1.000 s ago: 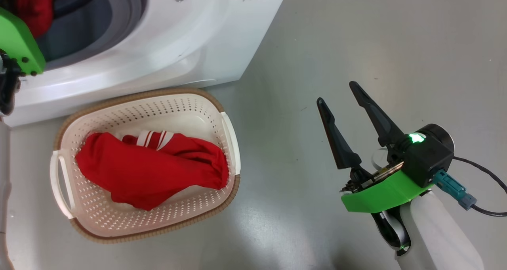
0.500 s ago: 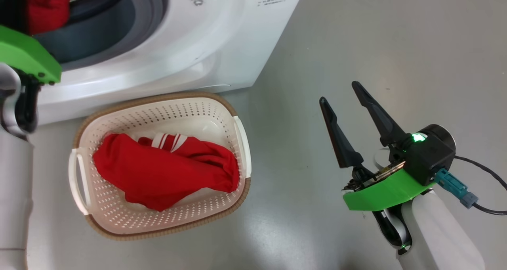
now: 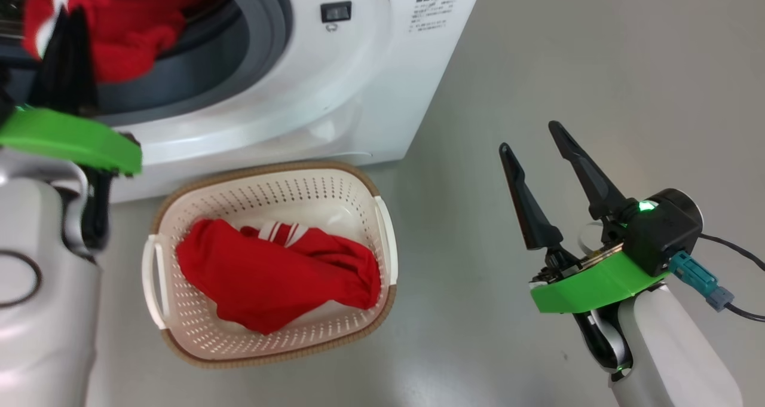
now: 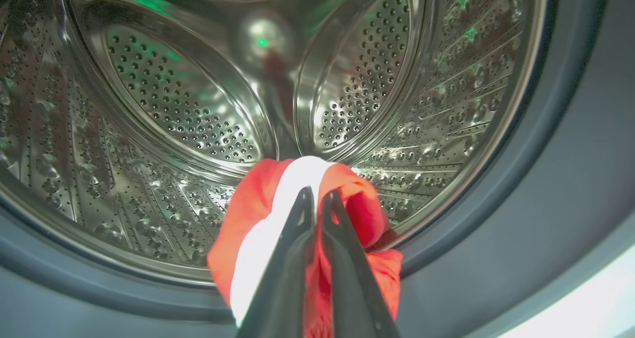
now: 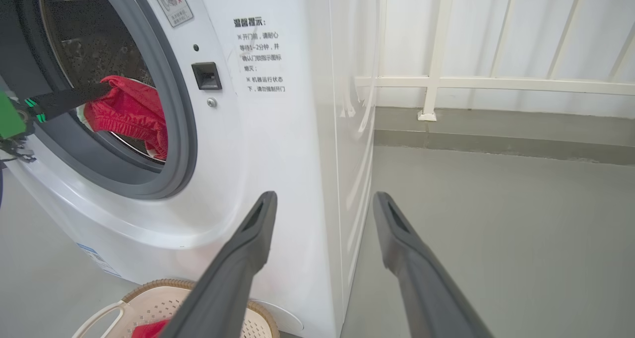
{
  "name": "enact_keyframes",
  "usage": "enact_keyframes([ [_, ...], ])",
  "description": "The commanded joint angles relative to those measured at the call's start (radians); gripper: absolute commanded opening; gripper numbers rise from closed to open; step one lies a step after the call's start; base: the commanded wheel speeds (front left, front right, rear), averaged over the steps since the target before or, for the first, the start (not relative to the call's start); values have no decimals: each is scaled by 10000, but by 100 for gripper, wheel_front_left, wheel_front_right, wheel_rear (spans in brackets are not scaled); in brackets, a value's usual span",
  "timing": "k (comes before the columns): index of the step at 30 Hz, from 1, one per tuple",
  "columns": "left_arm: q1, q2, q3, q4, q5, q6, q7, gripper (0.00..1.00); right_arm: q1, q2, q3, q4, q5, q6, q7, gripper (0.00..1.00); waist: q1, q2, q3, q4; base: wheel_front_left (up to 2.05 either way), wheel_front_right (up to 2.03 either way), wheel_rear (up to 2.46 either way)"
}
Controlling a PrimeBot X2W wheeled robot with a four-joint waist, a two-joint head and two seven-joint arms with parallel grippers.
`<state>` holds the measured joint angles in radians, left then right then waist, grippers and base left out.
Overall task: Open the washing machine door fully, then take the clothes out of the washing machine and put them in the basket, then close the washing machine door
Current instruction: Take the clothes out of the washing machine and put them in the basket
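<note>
The washing machine (image 3: 358, 96) stands open, and its door is out of view. My left gripper (image 4: 317, 195) is shut on a red garment with a white stripe (image 4: 357, 209) at the mouth of the steel drum (image 4: 173, 104). In the head view the same garment (image 3: 119, 30) bulges over the grey rubber ring (image 3: 269, 36), with the left gripper (image 3: 63, 18) on it. Another red garment (image 3: 269, 281) lies in the basket (image 3: 370, 198) on the floor in front of the machine. My right gripper (image 3: 529, 138) hangs open and holds nothing, well right of the basket.
Grey floor (image 3: 538, 66) stretches to the right of the machine. A white railing (image 5: 436, 80) and wall stand behind it. The door latch slot (image 3: 336, 12) sits right of the opening. A cable (image 3: 735, 311) trails from my right wrist.
The head camera has shifted, so the machine and basket sit further right. My left gripper, still shut on the red garment, has drawn back a little from the drum. The right gripper has risen a little.
</note>
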<state>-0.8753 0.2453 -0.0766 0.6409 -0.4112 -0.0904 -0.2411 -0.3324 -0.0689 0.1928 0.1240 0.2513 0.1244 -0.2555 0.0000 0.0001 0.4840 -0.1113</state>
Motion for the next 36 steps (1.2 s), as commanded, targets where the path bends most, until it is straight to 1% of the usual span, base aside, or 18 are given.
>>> enact_keyframes([
  [1, 420, 324, 253, -462, -102, -101, -138, 0, 207, -55, 104, -179, 117, 63, -63, 100, 0, -1, -458, 207, 0, 0, 0],
  [9, 1653, 202, 359, -1566, -170, -161, -194, 0, 597, -128, 45, -68, 170, 63, -63, 100, 0, -1, -1283, 349, 0, 0, 0],
  [14, 2532, 76, 509, -2464, -236, -97, -202, 0, 839, -171, -4, -59, 196, 63, -63, 100, 0, -1, -1782, 412, 0, 0, 0],
  [21, 3635, -120, 555, -3500, -234, 109, -204, 0, 1143, -225, -70, -25, 231, 63, -63, 100, 0, -1, -2322, 520, 0, 0, 0],
  [26, 4324, -161, 519, -4359, -203, 281, -164, 0, 1298, -253, -90, -42, 250, 63, -63, 100, 0, -1, -2566, 592, 0, 0, 0],
  [36, 5499, -320, 280, -6466, -177, 716, 404, 0, 1464, -245, -136, -67, 279, 63, -63, 100, 0, -1, -2758, 666, 0, 0, 0],
])
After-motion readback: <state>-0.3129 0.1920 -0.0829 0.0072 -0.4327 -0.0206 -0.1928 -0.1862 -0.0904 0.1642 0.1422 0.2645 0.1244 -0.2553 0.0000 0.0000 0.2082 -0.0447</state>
